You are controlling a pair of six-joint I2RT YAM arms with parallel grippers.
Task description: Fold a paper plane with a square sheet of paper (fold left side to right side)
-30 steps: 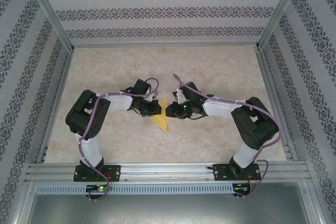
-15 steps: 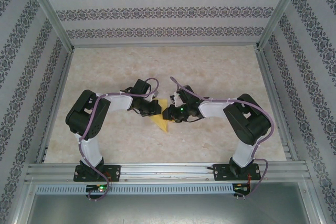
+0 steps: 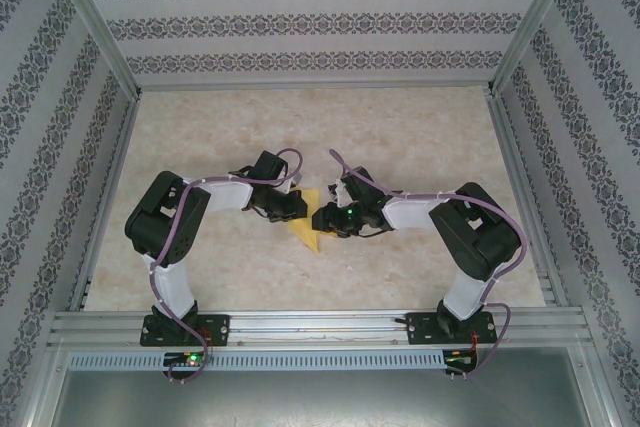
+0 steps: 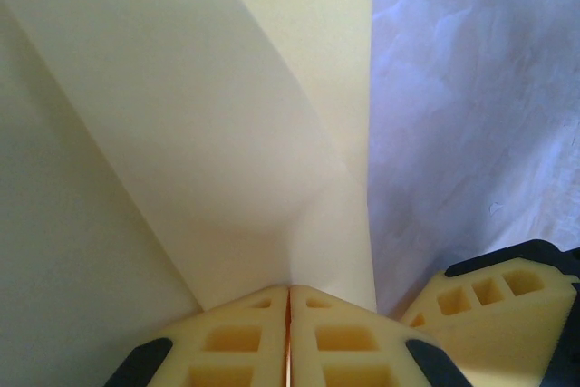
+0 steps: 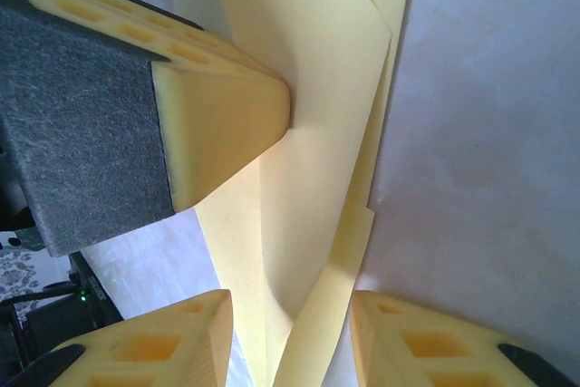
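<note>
From above, the two arms reach in to the middle of the desk (image 3: 400, 137). The yellow paper (image 3: 308, 234) lies flat there, just in front of both arms. It is folded into a pointy shape, and the point faces the near edge. The left claw (image 3: 293, 207) sits at the paper's left top corner. The right claw (image 3: 322, 217) sits at its right side. The two claws are very close to each other.

From the left wrist, the left claw (image 4: 288, 314) is closed, with its two fingers tight together. Its tip touches the yellow paper (image 4: 227, 133). I cannot tell if any paper is pinched inside. The paper shows a big flap that lifts and curves up on the left. A straight edge runs down the paper's right side, and the desk (image 4: 471, 88) shows past it. One finger of the right claw (image 4: 489, 301) pokes in at the bottom right corner.

From the right wrist, the right claw (image 5: 290, 305) is open, its two fingers well apart. The narrow end of the yellow paper (image 5: 308, 88) lies between them, in a few folded layers. The left claw (image 5: 272, 101) comes in from the top left, and its tip rests on the paper. The desk (image 5: 489, 178) shows on the right.
</note>
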